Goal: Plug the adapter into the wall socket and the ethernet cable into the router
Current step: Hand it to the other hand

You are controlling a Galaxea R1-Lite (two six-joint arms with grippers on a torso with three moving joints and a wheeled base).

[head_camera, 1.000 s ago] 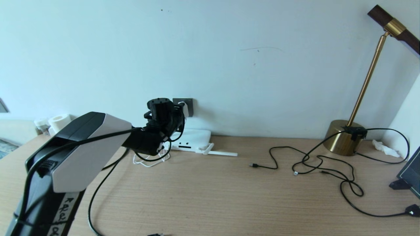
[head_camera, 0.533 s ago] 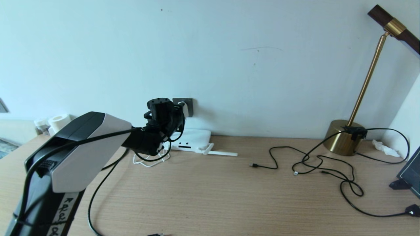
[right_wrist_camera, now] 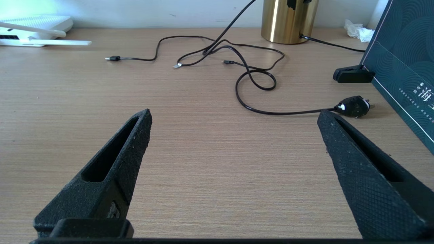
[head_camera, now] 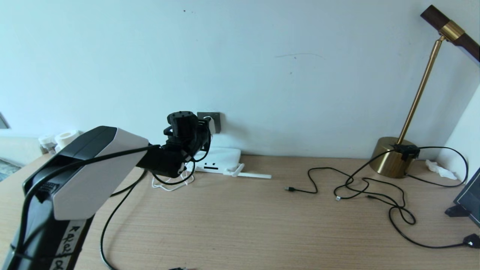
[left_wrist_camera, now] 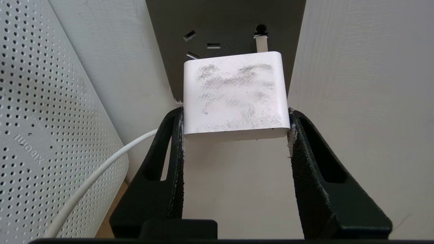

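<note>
Adapter point(left_wrist_camera: 235, 95), a scuffed white rounded cube, sits pinched between the left gripper's point(left_wrist_camera: 235, 118) textured black jaws, metal prong at the dark grey wall socket point(left_wrist_camera: 223, 20); right gripper point(right_wrist_camera: 234, 118) gapes wide over woodgrain desk point(right_wrist_camera: 203, 162).

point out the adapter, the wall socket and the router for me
adapter point(left_wrist_camera: 235, 95), left wrist view, on its smudged white face
wall socket point(left_wrist_camera: 220, 20), left wrist view, on the dark plate above the pin holes
router point(head_camera: 221, 157), head view, on its flat white top
</note>
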